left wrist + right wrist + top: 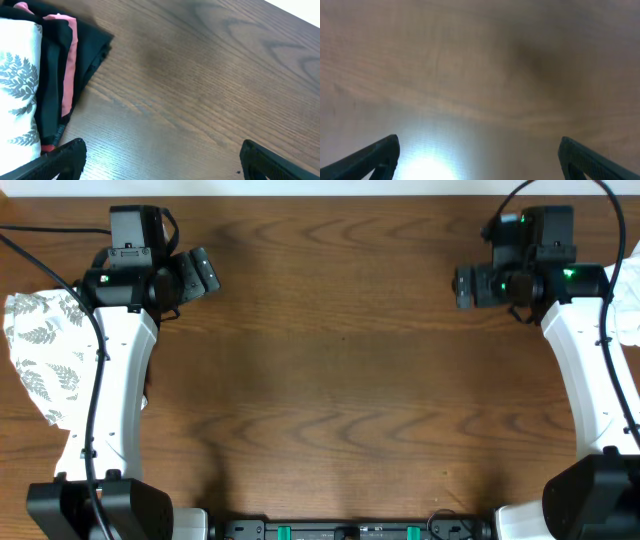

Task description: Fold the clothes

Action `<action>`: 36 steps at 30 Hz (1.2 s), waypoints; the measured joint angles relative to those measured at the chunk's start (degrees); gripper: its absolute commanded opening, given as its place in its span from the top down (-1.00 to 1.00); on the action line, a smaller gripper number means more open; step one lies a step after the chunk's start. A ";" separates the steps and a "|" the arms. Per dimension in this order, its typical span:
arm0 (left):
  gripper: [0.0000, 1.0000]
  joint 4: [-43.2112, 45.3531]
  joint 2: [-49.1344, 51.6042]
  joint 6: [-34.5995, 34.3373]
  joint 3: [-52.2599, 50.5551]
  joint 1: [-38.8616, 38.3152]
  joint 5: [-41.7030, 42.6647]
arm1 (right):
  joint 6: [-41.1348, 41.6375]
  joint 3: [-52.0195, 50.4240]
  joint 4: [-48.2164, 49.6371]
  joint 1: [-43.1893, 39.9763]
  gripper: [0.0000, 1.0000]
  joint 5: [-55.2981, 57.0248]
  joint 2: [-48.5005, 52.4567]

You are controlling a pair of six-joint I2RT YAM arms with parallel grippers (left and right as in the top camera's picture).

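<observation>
Overhead. Left pincer (203, 272) wide open and empty over bare table (330, 380). Dress (38, 345) lies bunched well behind and outward of it, at the table's left edge, partly hidden by the left arm. Right pincer (463, 286) is also wide open and empty. White cloth (627, 310) lies just behind it, outward.

Left wrist. Dress off to the pincer's left, black bundle (60, 75) touching it on the near side. Risk: a reach for the dress catches the bundle too, and the thin fabric may slip or drag in a heap.

Right wrist. Only bare wood and glare ahead. Risk: this arm takes the plain cloth by mistake.

Containers: none seen.
</observation>
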 measured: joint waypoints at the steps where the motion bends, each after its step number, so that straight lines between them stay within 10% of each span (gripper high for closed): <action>1: -0.96 0.02 0.00 0.00 0.00 0.00 0.00 | -0.07 -0.09 3.06 0.02 -0.98 -0.35 0.04; 10: -0.96 0.02 0.00 0.00 0.00 0.00 0.02 | -2.03 -6.69 23.45 1.64 -0.99 -1.97 -2.38; 21: -0.96 0.00 0.00 -0.02 0.00 0.00 0.20 | -3.87 -38.29 56.13 0.46 -0.98 -0.04 -26.08; 36: -0.96 -0.02 0.02 0.00 0.00 0.00 0.17 | -6.45 -71.93 68.83 -2.84 -0.98 2.51 -59.91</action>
